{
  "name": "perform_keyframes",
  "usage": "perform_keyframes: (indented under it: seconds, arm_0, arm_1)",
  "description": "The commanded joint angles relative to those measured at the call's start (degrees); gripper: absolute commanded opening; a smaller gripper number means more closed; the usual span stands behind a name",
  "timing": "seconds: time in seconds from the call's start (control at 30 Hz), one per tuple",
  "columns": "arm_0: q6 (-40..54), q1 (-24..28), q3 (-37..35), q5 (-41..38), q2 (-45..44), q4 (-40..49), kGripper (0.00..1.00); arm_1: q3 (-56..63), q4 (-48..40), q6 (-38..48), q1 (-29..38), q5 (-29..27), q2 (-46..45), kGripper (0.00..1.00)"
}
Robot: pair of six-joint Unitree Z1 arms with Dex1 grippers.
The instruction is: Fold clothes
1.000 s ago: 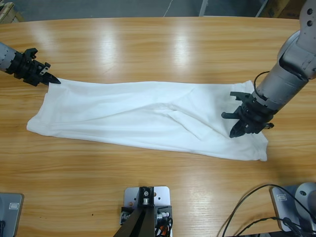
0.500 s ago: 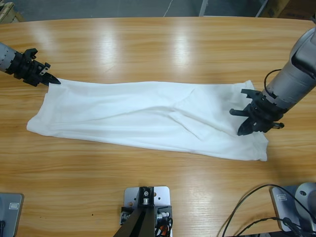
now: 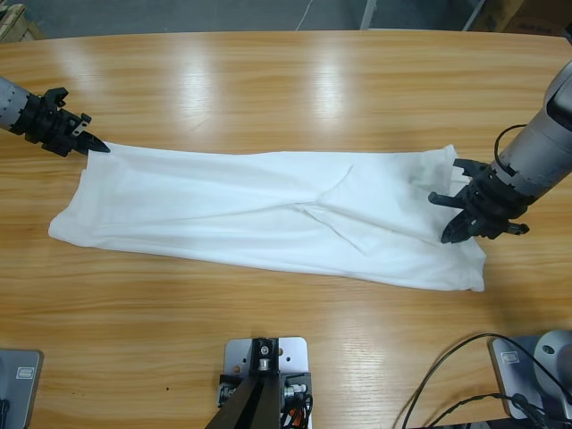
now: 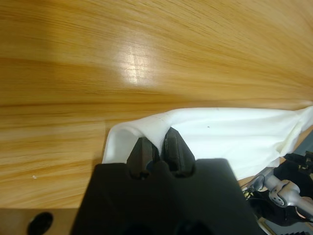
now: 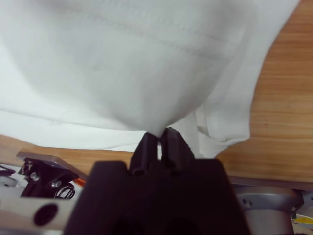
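A white T-shirt (image 3: 259, 210) lies stretched lengthwise across the middle of the wooden table (image 3: 295, 80), folded into a long band with a loose flap creased near its centre. The left gripper (image 3: 94, 146) comes in from the left edge and has its jaws clamped on the shirt's upper left corner; in the left wrist view the cloth (image 4: 234, 132) bunches up between the closed jaws of that gripper (image 4: 156, 147). The right gripper (image 3: 451, 234) reaches in from the right edge and is pinched on the fabric near the shirt's right end; in the right wrist view the white cloth (image 5: 137, 63) rises in a peak from that gripper (image 5: 159, 139).
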Motion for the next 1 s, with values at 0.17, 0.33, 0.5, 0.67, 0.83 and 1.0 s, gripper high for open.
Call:
perform_keyframes:
  seconds: [0.17,0.33,0.5,0.67,0.83,1.0]
  arm_0:
    - [0.33,1.14,-1.58,-0.14,3.73,0.64,0.0]
    - [0.19,2.67,-4.13,-0.26,3.69,1.42,0.0]
    - [0.28,2.81,-7.61,-0.28,4.7,3.62,0.0]
    - [0.61,2.81,-8.05,-0.62,5.56,4.07,0.0]
    - [1.56,2.81,-7.72,-1.95,6.38,4.58,0.0]
    - [4.49,2.69,-6.78,-2.41,1.23,4.25,0.865]
  arm_1:
    - [1.02,0.56,-0.11,-0.15,0.14,3.08,0.0]
    - [1.57,0.68,-0.04,1.74,0.56,3.91,0.0]
    - [2.39,0.82,0.56,2.72,0.47,3.68,0.0]
    - [2.46,0.82,0.66,2.72,0.56,3.68,0.0]
    - [0.72,1.16,-0.89,2.77,3.72,6.93,0.307]
    - [-2.44,1.21,-4.12,6.8,3.02,2.75,1.0]
